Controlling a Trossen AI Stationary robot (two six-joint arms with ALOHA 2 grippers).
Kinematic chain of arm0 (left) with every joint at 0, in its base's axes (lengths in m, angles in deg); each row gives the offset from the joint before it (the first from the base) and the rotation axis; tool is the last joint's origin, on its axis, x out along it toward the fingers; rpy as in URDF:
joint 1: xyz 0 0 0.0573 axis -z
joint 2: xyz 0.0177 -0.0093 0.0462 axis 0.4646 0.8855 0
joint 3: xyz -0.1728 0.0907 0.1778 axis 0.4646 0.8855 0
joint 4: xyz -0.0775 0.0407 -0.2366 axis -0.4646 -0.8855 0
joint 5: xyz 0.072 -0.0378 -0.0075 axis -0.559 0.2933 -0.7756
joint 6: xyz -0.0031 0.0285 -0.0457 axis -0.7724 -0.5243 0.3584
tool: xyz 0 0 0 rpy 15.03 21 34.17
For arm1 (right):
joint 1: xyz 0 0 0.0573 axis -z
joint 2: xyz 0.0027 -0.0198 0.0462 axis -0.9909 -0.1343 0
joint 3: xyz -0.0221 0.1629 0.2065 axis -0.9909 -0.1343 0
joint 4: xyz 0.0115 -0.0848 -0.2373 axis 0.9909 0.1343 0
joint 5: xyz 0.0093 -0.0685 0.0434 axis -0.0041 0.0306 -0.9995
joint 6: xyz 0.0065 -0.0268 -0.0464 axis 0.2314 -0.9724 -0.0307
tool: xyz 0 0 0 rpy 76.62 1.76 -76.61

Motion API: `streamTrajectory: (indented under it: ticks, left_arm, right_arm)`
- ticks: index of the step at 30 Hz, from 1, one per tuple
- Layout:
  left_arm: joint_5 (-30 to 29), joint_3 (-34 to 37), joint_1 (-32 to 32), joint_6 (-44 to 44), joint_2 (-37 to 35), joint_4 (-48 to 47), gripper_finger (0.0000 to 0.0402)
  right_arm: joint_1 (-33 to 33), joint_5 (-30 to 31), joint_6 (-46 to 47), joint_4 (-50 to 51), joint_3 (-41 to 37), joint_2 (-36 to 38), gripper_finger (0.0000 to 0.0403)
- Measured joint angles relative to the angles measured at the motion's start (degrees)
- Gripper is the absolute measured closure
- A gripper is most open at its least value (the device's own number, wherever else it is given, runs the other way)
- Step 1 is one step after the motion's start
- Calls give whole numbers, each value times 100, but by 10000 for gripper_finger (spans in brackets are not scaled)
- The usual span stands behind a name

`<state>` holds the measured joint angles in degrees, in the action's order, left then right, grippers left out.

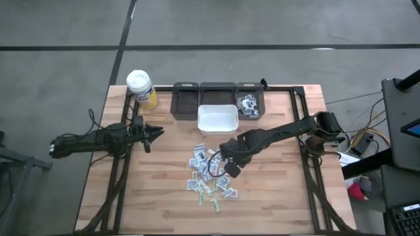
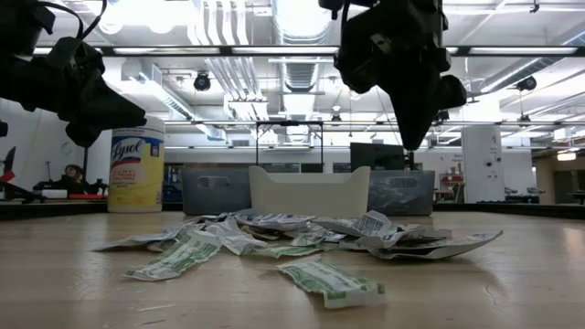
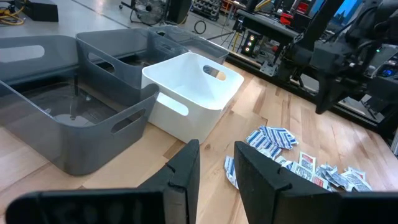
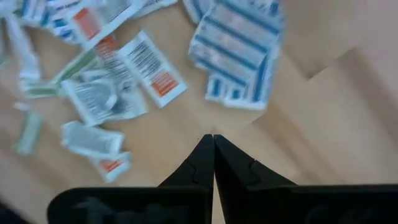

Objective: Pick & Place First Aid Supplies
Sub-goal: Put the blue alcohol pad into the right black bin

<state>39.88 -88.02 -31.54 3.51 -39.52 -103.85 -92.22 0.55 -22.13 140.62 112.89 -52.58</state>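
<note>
Nearest the low camera, the first aid supplies (image 2: pixel 302 247) lie loose in a heap on the wooden desk (image 1: pixel 275 190), about mid-desk, a green-printed strip (image 2: pixel 331 281) foremost. Right claw (image 1: pixel 231 168) hangs above the heap's right edge, tips pressed together, holding nothing; blue-striped packets (image 4: pixel 239 50) and red-printed packets (image 4: pixel 149 68) lie on the desk just ahead of its tips, not touching. Left claw (image 1: pixel 159 132) is raised at the left side, well apart from the heap, fingers parted and empty. Beyond the heap: white bin (image 1: pixel 217 118), then grey bins (image 1: pixel 186 98); the right one holds packets. Yellow bottle (image 1: pixel 141 88) stands at the far left corner
</note>
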Motion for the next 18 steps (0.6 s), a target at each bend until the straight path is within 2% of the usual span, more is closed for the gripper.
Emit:
streamTrajectory:
  ticks: [6,18]
  left_arm:
    - [0,0,-2,0,0,0,307]
    - [-1,-2,-2,0,0,0,307]
  right_arm:
    - [-119,-697,393,-641,-188,2,394]
    - [-281,-538,207,-1635,-216,2,394]
